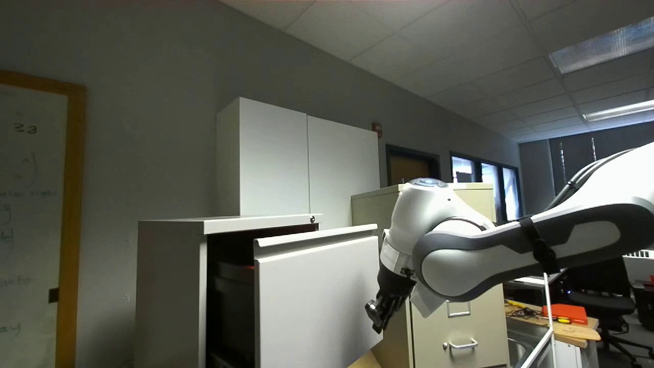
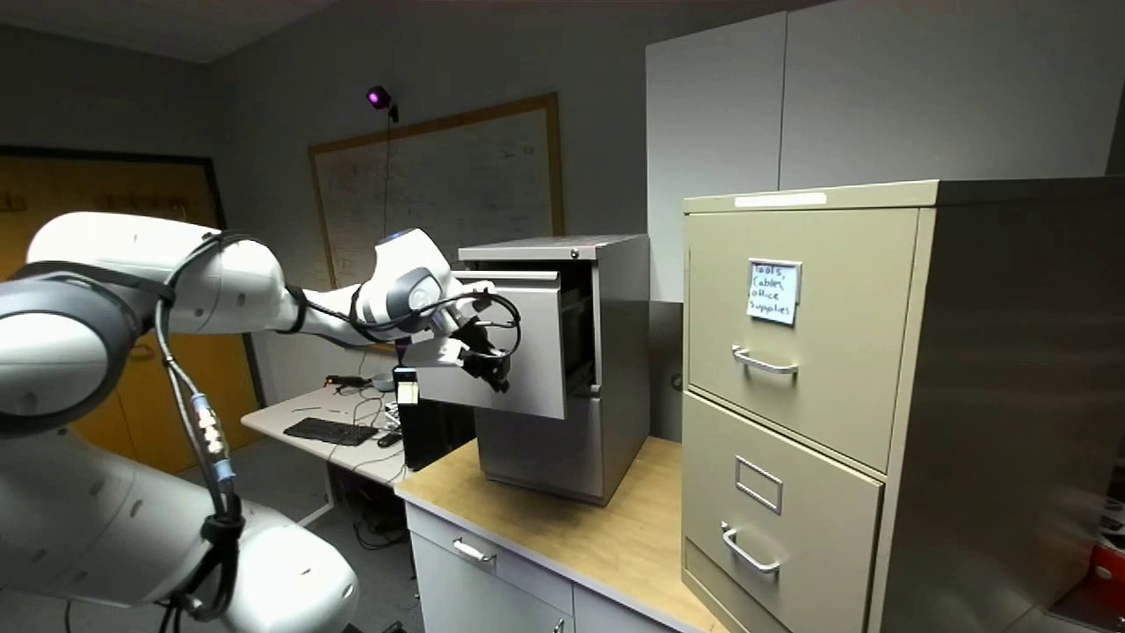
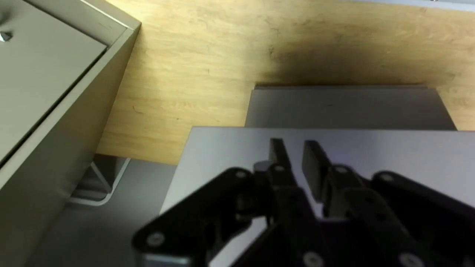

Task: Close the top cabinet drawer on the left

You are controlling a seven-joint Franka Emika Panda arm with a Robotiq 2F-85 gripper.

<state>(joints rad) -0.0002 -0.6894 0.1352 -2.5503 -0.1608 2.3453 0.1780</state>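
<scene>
While the top drawer [image 1: 317, 299] jutted well out of the upper half of the grey cabinet [image 2: 624, 369], the gripper [image 3: 293, 144] hung outside it, tilted down toward the drawer front [image 3: 371, 150]. Jaws sat slightly apart, narrow gap, only drawer front showing through it. Wrist view had the front directly past the fingertips [image 3: 277, 148], spreading out on both sides of them; whether they touched it, couldn't tell. Front was one flat rectangular panel, smooth and pale, with a folded lip [image 1: 317, 235] along its top edge. Behind it, the inside of the grey cabinet was too dark to read. Directly below, the lower drawer [image 2: 540, 448] sat flush in the grey cabinet. Gripper was black, angular links, round screw heads [image 3: 155, 239], a bit blurred up close. Grey cabinet itself was a plain box, side panel like dull sheet metal, small round lock [image 1: 312, 219] on its top rail. Under the grey cabinet ran a wooden counter [image 2: 562, 532], yellowish, fine grain, dark shadow in front of the base. To the right of the grey cabinet in both exterior views stood a beige filing cabinet [image 2: 835, 413]: squared edges, bent silver bar handles [image 2: 768, 364], handwritten label [image 2: 773, 294]. White cupboard [image 1: 276, 158], two-door, flat and smooth, sat higher than the grey cabinet. Whiteboard [image 2: 466, 176], wood-framed, hung left of the grey cabinet in both exterior views.
</scene>
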